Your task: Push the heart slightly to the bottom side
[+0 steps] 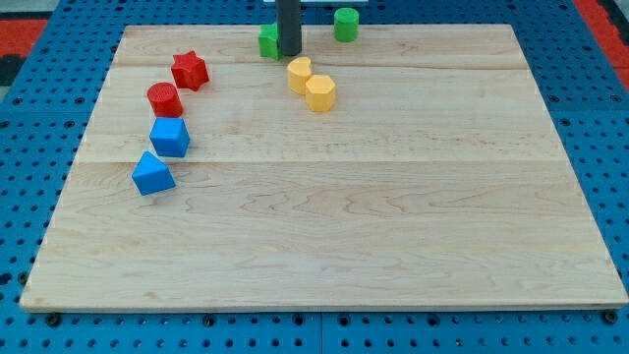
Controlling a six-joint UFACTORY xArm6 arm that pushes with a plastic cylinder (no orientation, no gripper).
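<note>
The yellow heart (299,74) lies near the view's top, just left of centre. It touches a yellow hexagon (320,92) at its lower right. My tip (289,54) stands just above the heart, a little to its left, close to it. A green block (269,41) sits right against the rod's left side, partly hidden by it.
A green cylinder (345,24) stands at the top edge, right of the rod. At the left lie a red star (190,71), a red cylinder (164,98), a blue block (169,137) and a blue block (152,173). The wooden board (393,226) sits on blue pegboard.
</note>
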